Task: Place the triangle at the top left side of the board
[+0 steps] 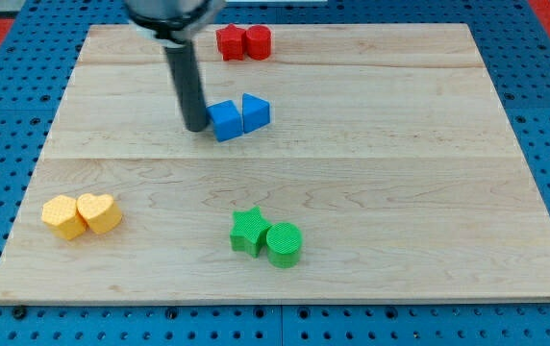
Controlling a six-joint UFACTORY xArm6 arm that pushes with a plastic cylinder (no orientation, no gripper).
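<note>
Camera view: no fingers on rig, so no open/closed state; rod ends in my tip (196,128), on tabletop (400,192). Blue cube (224,121) touching tip on view's right; blue triangle (256,112) just beyond cube, touching it. Triangle likely light, rigid, slides easily, may pivot. Judgement: push flat right face, from tip's far side, toward view's top left.
</note>
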